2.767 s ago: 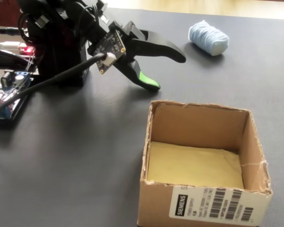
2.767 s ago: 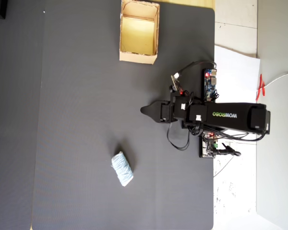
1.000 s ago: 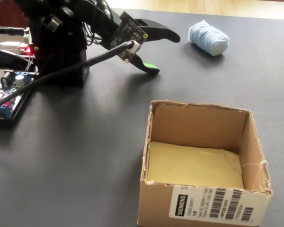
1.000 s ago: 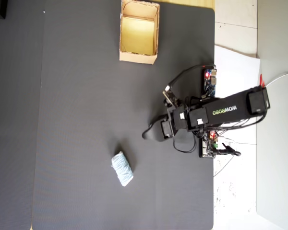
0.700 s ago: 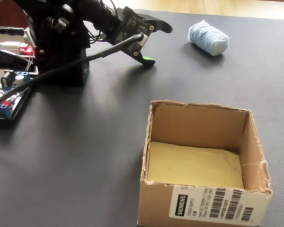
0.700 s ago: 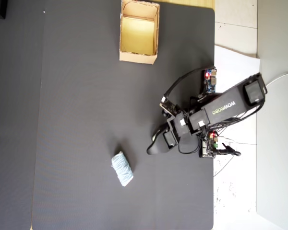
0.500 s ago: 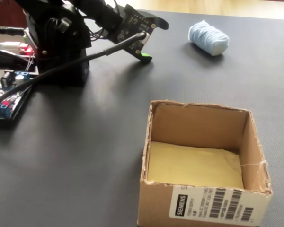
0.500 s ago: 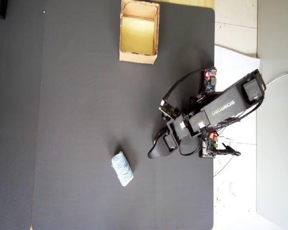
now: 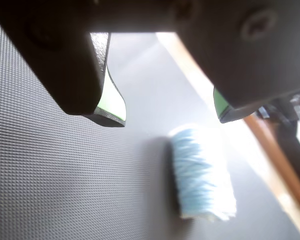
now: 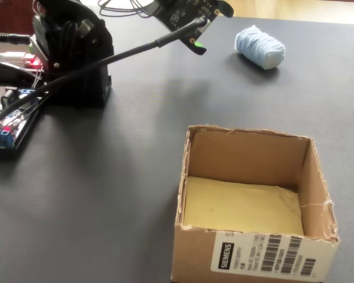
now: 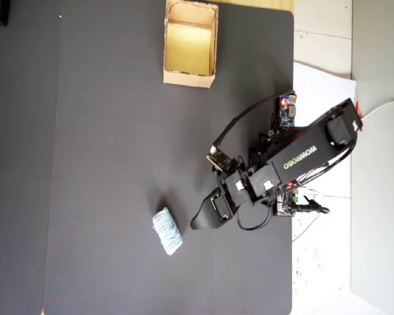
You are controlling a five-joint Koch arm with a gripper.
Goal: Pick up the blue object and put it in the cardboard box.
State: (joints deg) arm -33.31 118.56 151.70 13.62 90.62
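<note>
The blue object (image 9: 200, 172) is a pale blue yarn-like bundle lying on the black mat, just below and ahead of my gripper's jaws in the wrist view. My gripper (image 9: 167, 115) is open, with a wide empty gap between its green-padded fingers. In the fixed view the gripper (image 10: 211, 26) hovers a short way left of the bundle (image 10: 259, 47) without touching it. Seen from overhead, the gripper (image 11: 200, 220) points at the bundle (image 11: 167, 230) from the right. The cardboard box (image 10: 194, 247) stands open and empty near the front; from overhead the box (image 11: 188, 79) is far up the mat.
The arm's base (image 10: 74, 53) and circuit boards with wires (image 10: 6, 127) sit at the left of the fixed view. A wooden table strip (image 9: 270, 140) runs past the mat's edge. White sheets (image 11: 322, 65) lie to the right of the mat.
</note>
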